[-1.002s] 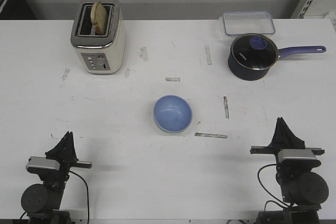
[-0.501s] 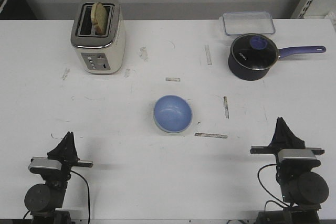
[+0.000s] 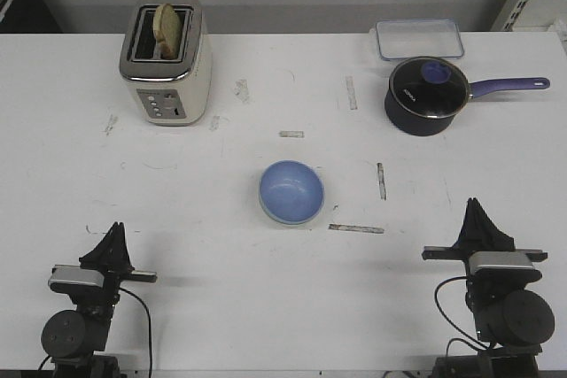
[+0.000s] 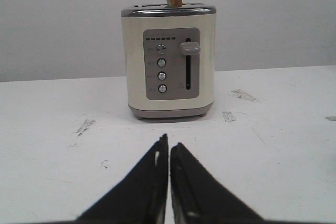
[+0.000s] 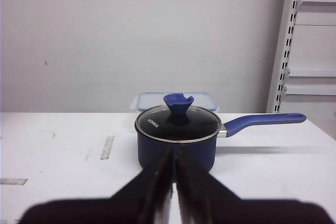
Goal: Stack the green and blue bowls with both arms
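— Ahead of the left gripper (image 4: 168, 145), what stood there?
— A cream toaster (image 3: 166, 59) with a slice of bread (image 3: 166, 26) upright in its slot. The fingers were pressed together, gripping nothing.
— And the right gripper (image 5: 174, 153)?
— Also closed and empty. Straight beyond it sat a dark navy saucepan (image 5: 177, 137) under a glass lid (image 3: 429, 88), the rim marked "KONKA"; what it held was hidden. Just behind the pan lay a clear lidded box (image 3: 418, 40).
— Where was the blue bowl (image 3: 291, 191)?
— Forward and between both grippers, well apart from each, nothing inside it. A pale edge showed beneath its rim; I couldn't tell whether that was the green one.
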Controlling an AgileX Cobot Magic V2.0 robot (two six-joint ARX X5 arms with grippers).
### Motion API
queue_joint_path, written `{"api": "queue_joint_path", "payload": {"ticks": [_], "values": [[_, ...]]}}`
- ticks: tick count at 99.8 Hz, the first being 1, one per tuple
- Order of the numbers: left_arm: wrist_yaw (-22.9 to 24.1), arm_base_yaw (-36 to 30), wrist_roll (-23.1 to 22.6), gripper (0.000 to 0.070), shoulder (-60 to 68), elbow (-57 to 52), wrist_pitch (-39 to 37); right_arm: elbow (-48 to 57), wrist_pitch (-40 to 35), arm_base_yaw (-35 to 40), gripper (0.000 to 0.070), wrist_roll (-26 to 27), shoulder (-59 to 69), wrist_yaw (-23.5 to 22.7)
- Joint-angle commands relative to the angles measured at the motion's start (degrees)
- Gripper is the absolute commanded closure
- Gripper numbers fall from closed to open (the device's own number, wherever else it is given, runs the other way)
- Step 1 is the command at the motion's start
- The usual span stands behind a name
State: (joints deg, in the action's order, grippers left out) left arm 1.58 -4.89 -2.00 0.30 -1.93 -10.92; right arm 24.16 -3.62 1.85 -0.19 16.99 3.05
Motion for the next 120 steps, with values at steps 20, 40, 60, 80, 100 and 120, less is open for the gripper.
{"api": "queue_joint_path", "payload": {"ticks": [20, 40, 60, 80, 100, 120], "values": [[0.15, 0.04, 0.09, 0.0699, -0.11, 1.22, -0.76, 0.15, 0.61, 0.07, 0.0699, -0.26, -0.07, -0.02], [0.15, 0.04, 0.09, 0.0699, -0.11, 1.22, -0.74, -0.68, -0.26, -0.07, 0.0699, -0.31, -1.42, -0.15], [0.15, 0.04, 0.09, 0.0699, -0.11, 1.22, -0.79, -6.03, 1.31, -0.63, 0.0699, -0.22, -4.66, -3.28], [0.15, 0.04, 0.09, 0.0699, -0.11, 1.22, -0.79, -13.25, 1.51, -0.79, 0.0699, 0.17, -9.62, -3.87], [0.15, 0.04, 0.09, 0.0699, -0.11, 1.22, -0.79, -18.93, 1.99, -0.79, 0.0699, 0.17, -14.95, -4.57], [0.15, 0.04, 0.09, 0.0699, -0.11, 1.22, -0.79, -23.47, 6.84, -0.68, 0.0699, 0.17, -16.92, -4.61]]}}
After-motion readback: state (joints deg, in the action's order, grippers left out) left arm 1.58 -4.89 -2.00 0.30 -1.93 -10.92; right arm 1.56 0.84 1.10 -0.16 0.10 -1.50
